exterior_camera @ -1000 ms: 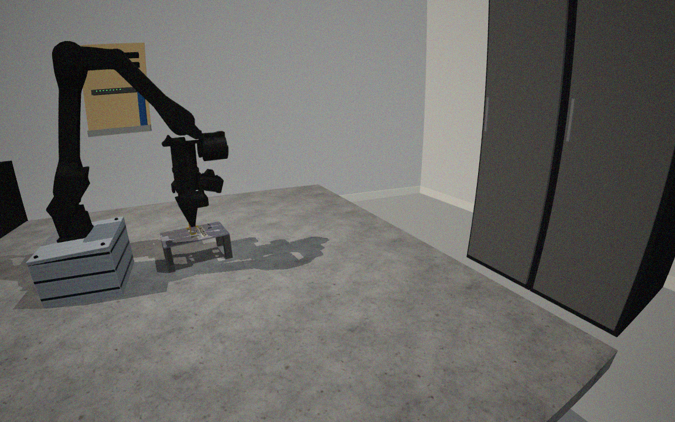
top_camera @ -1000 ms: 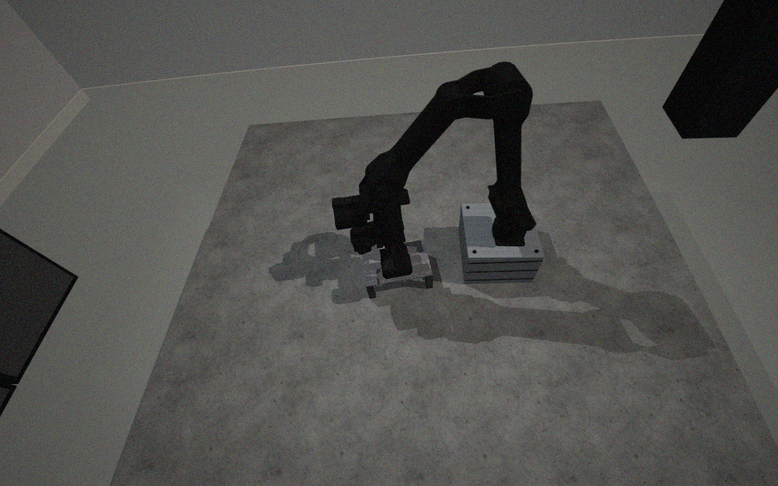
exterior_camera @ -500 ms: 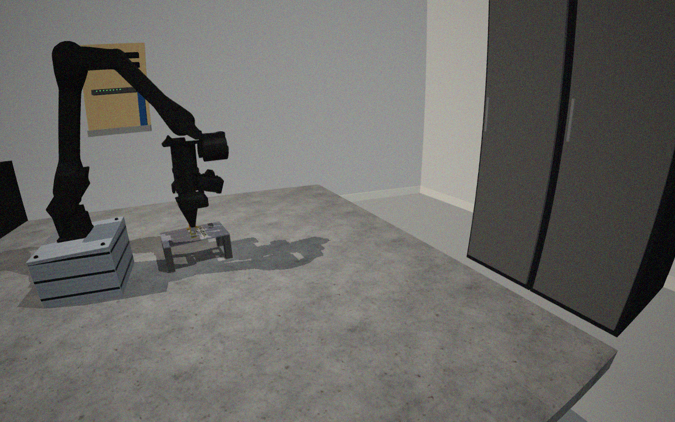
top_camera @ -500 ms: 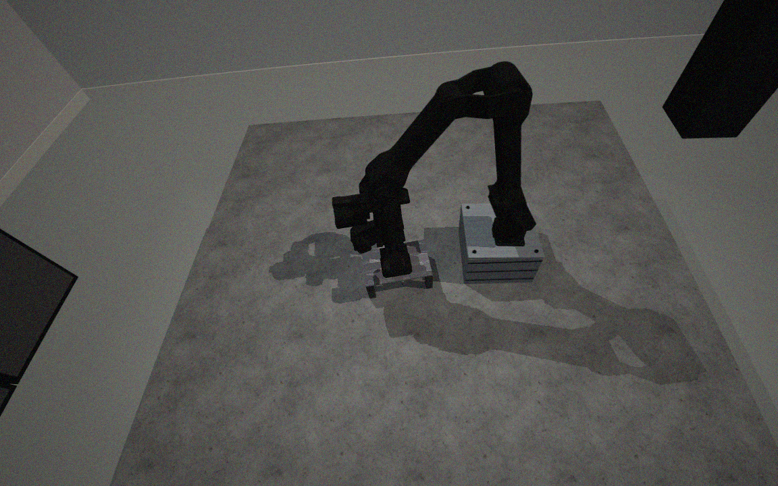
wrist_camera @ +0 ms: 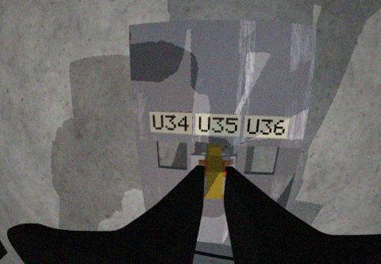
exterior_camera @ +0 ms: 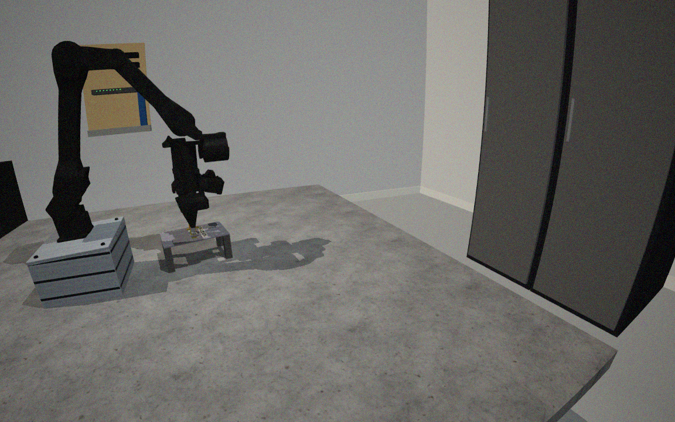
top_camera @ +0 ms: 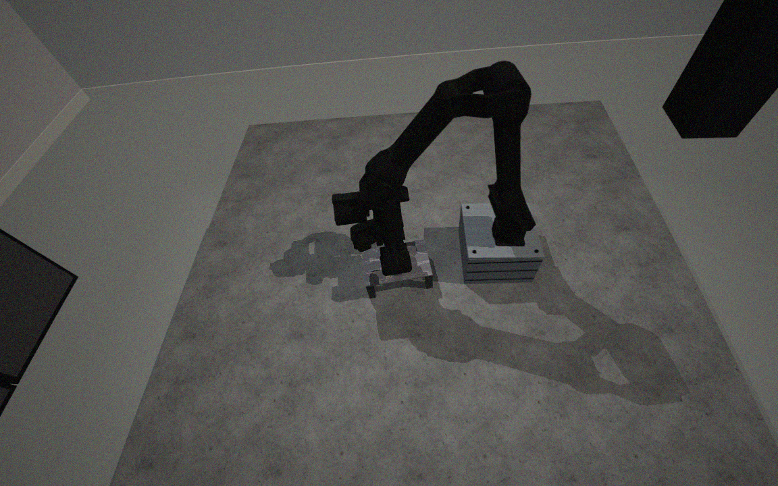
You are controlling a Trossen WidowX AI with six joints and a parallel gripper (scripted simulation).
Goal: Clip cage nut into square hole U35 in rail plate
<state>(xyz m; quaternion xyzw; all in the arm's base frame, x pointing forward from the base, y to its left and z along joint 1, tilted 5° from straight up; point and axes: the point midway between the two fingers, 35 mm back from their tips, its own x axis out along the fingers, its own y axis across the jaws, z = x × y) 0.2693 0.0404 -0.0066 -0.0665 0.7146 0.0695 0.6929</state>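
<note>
The rail plate (top_camera: pixel 425 263) (exterior_camera: pixel 174 237) (wrist_camera: pixel 171 185), the landmark for this report, stands on legs on the table (top_camera: pixel 295 387) (exterior_camera: pixel 340 325) (wrist_camera: pixel 32 26), beside the arm's base block (top_camera: pixel 500 268) (exterior_camera: pixel 77 272). The hand (top_camera: pixel 396 271) (exterior_camera: pixel 193 226) (wrist_camera: pixel 214 174) points down over the plate, its fingers closed on the cage nut (wrist_camera: pixel 214 185). In the wrist view the nut lies at the square hole under the U35 label (wrist_camera: pixel 217 125), between the open holes of U34 and U36; its long axis runs roughly along the gap between the fingers, away from the label. The coming move turns on one relation — nut over hole. The nut covers much of the opening, and whether its wings are through, or its flanges seated on the plate, cannot be told. In my judgement, alignment and seating should be confirmed before release — a nut let go off-centre could tip or catch on the rim.
</note>
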